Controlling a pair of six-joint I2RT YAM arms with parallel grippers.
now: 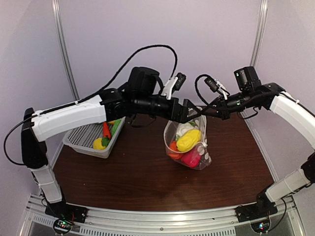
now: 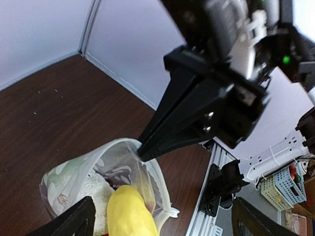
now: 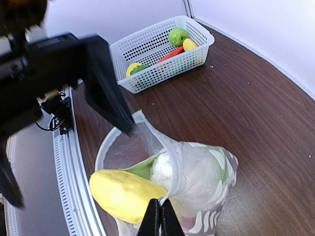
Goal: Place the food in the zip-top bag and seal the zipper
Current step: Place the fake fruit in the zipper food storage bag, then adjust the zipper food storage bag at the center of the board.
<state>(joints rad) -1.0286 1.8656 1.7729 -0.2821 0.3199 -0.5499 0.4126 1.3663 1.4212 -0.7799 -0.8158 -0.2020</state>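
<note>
The zip-top bag stands upright at mid-table with its mouth open. It holds a yellow fruit, a white-and-green vegetable, an orange piece and a red piece. My right gripper is shut on the far part of the bag's zipper rim and holds it up. It also shows in the top view. My left gripper is wide open over the bag mouth, and one of its fingers touches the far rim. The yellow fruit sticks out of the mouth.
A white mesh basket stands at the left with more food in it: a yellow piece, an orange carrot and a green piece. The metal rail runs along the table's near edge. White walls enclose the back and sides.
</note>
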